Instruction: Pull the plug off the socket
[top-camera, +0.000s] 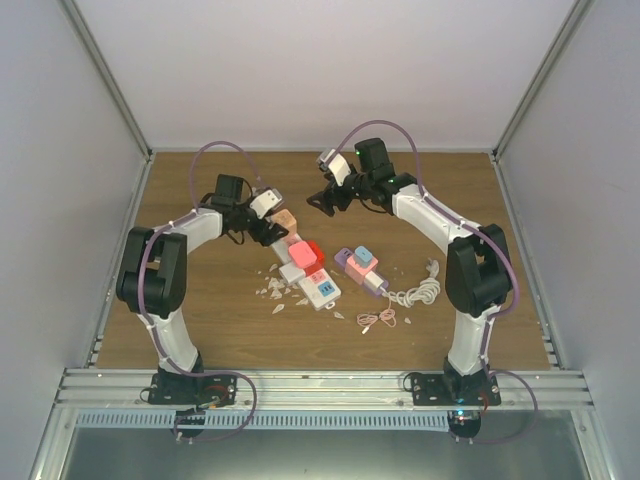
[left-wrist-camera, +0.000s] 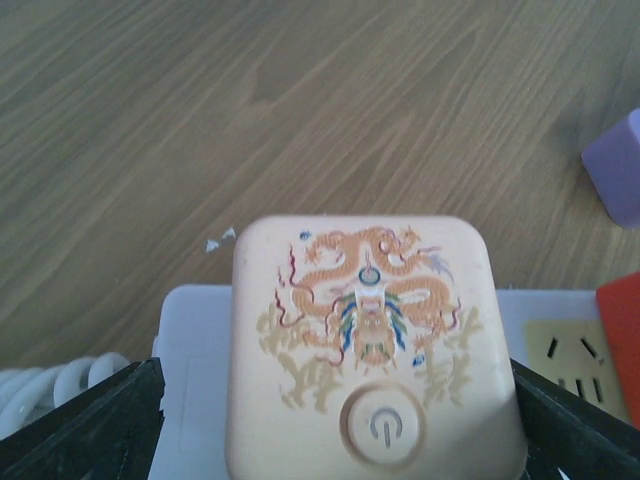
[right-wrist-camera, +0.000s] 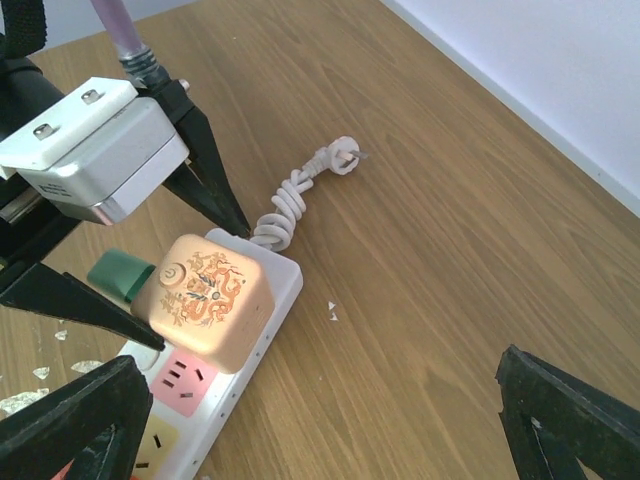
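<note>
Underneath, wooden table (top-camera: 230, 325); pale, perhaps white walls (top-camera: 300, 70)

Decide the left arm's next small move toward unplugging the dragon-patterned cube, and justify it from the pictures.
Probably close the left gripper on the dragon-patterned cube. Its fingers stand on either side of the cube, open, and the cube sits plugged into the white power strip. A grip should come before any pull.

Dragon-printed plug (left-wrist-camera: 370, 340) seated in white socket (left-wrist-camera: 195, 340)
</note>
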